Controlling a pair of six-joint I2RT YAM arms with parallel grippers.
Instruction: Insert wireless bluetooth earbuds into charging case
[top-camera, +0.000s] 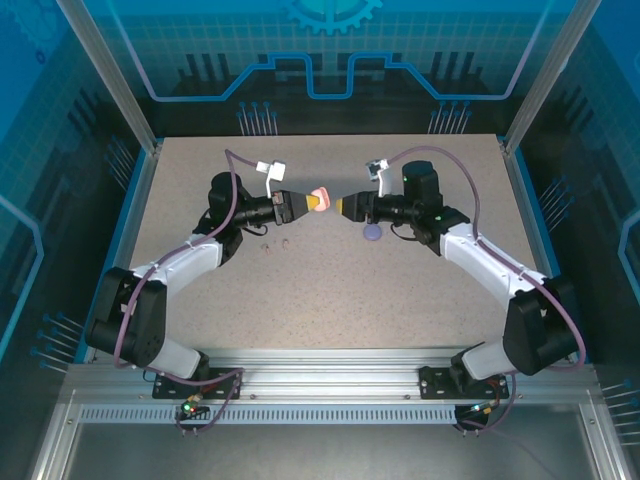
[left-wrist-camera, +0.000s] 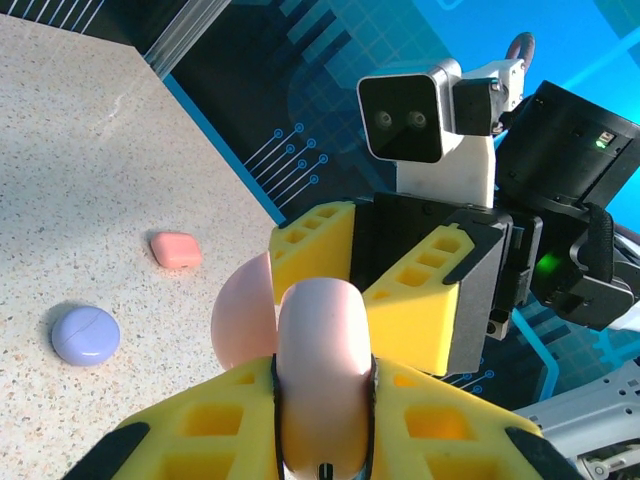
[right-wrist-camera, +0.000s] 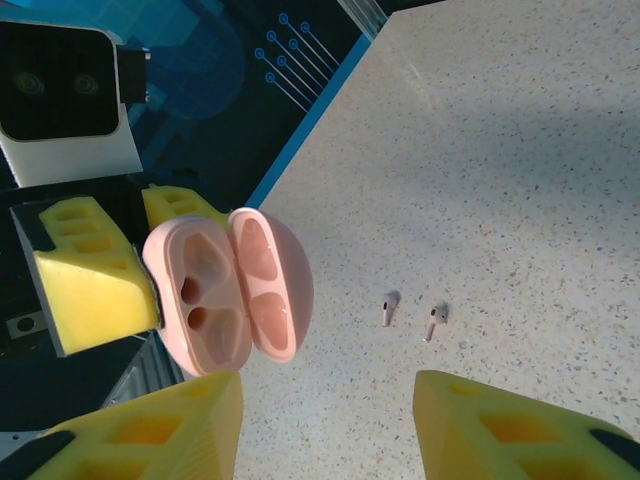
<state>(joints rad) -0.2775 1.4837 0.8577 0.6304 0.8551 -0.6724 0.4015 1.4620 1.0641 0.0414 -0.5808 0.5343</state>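
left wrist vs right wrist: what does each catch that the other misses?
Left wrist: the purple case and coral case lying on the table. Right wrist: two pale earbuds on the table, and the open inside of the pink case. Both: the table, and that case clamped in the left pincer.

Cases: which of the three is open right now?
The pink case, clamped in the left gripper: its lid is swung back, wells showing. The purple case and coral case lie shut on the table.
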